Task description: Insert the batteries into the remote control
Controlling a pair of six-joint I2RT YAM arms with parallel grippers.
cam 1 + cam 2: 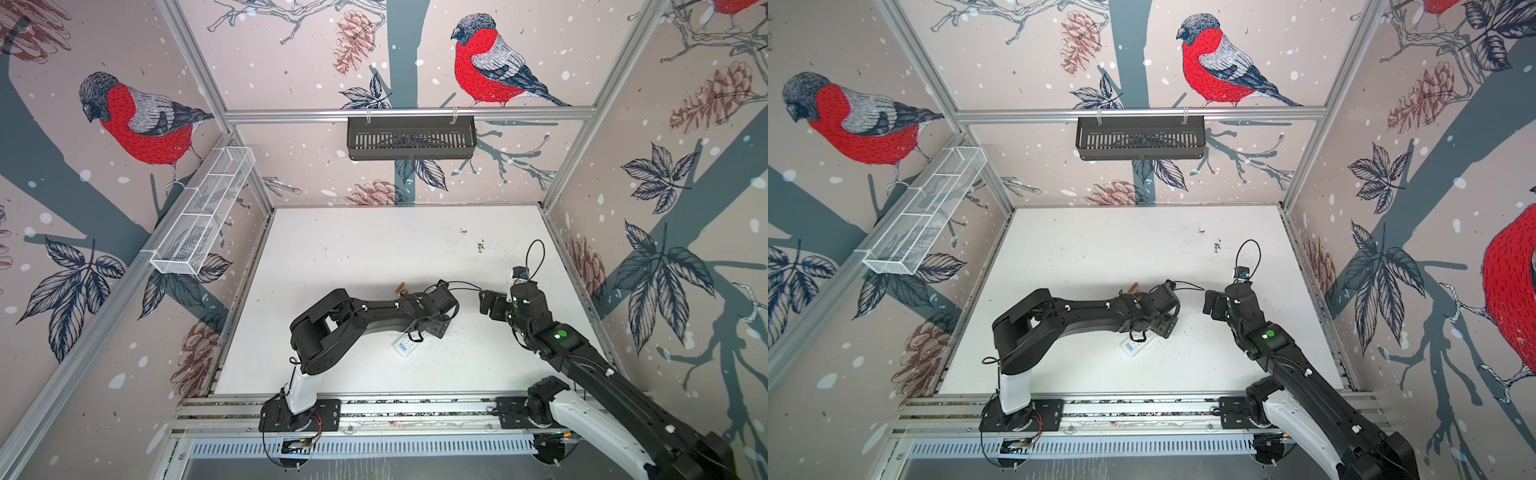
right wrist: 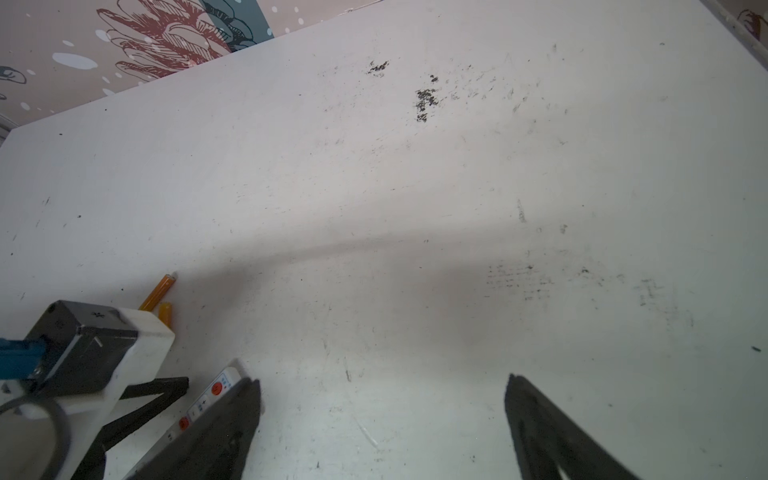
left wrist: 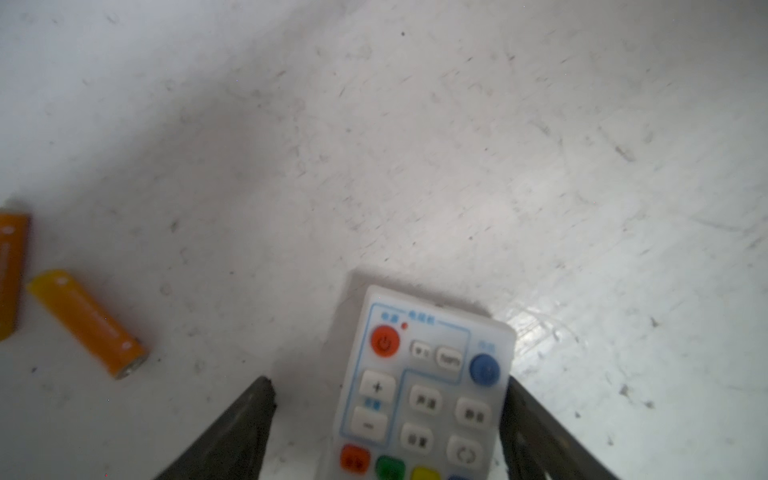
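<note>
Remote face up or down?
Face up: the remote control lies on the table with its buttons showing in the left wrist view.

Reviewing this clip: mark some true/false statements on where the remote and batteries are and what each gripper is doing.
1. The remote faces button side up. True.
2. Both batteries are loaded in the remote. False: both lie on the table, apart from the remote.
3. The remote sits between the fingers of the left gripper. True; there is a gap beside one finger.
4. The right gripper holds a battery. False: it is open with only bare table between its fingers.
</note>
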